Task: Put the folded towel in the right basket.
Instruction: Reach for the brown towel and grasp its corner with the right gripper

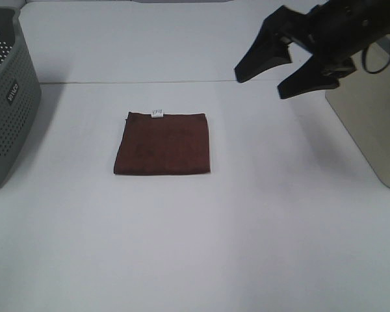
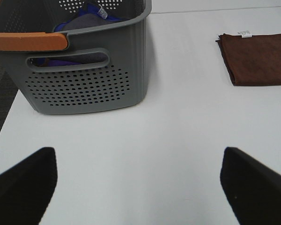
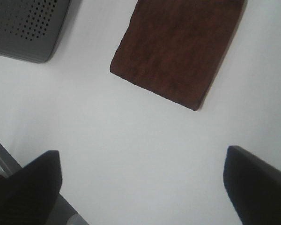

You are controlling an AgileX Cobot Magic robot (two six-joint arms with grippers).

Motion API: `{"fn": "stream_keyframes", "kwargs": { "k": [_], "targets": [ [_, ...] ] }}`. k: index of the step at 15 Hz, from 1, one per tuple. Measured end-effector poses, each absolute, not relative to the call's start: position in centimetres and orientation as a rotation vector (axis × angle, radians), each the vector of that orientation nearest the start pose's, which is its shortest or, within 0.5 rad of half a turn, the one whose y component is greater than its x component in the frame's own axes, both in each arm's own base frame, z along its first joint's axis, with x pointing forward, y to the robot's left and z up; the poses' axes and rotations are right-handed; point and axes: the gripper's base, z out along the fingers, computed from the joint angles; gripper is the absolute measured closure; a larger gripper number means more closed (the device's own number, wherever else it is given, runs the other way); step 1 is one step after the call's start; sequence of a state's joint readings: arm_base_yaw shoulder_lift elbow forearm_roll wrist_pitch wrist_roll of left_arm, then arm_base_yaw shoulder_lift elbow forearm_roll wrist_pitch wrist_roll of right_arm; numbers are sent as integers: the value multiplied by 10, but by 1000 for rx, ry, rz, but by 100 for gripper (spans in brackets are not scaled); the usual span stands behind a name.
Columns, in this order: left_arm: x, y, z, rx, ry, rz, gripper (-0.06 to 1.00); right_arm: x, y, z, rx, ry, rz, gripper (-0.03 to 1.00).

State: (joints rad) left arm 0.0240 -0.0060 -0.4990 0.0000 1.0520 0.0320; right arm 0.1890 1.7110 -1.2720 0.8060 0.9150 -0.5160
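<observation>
The folded dark brown towel (image 1: 162, 143) lies flat on the white table, a small white tag on its far edge. It also shows in the left wrist view (image 2: 255, 57) and the right wrist view (image 3: 178, 47). My right gripper (image 1: 270, 77) is open and empty, raised above the table to the right of the towel and beyond it. The beige right basket (image 1: 367, 123) stands at the right edge, partly cut off. My left gripper (image 2: 138, 185) is open and empty, over bare table near the grey basket; it is out of the exterior high view.
A grey perforated basket (image 1: 10, 97) stands at the left edge. In the left wrist view it (image 2: 84, 79) has an orange-trimmed handle and holds blue and grey cloth. The white table (image 1: 195, 247) stretches around the towel.
</observation>
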Motion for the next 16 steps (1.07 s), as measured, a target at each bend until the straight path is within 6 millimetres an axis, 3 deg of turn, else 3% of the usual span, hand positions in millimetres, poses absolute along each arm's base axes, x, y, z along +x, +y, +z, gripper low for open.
{"fn": "stream_keyframes", "kwargs": {
  "k": [2,6,8,13,16],
  "targets": [
    [-5,0,278,8,2031,35,6,364,136,240,-399,2627,912,8],
    [-5,0,278,8,2031,35,6,417,149,180,-340,2712,949,8],
    [-5,0,278,8,2031,35,6,433,154,159,-323,2728,981,8],
    [-5,0,278,8,2031,35,6,443,159,106,-256,2815,1052,8],
    [-5,0,278,8,2031,35,6,441,169,94,-242,2823,1056,9]
  ]
}}
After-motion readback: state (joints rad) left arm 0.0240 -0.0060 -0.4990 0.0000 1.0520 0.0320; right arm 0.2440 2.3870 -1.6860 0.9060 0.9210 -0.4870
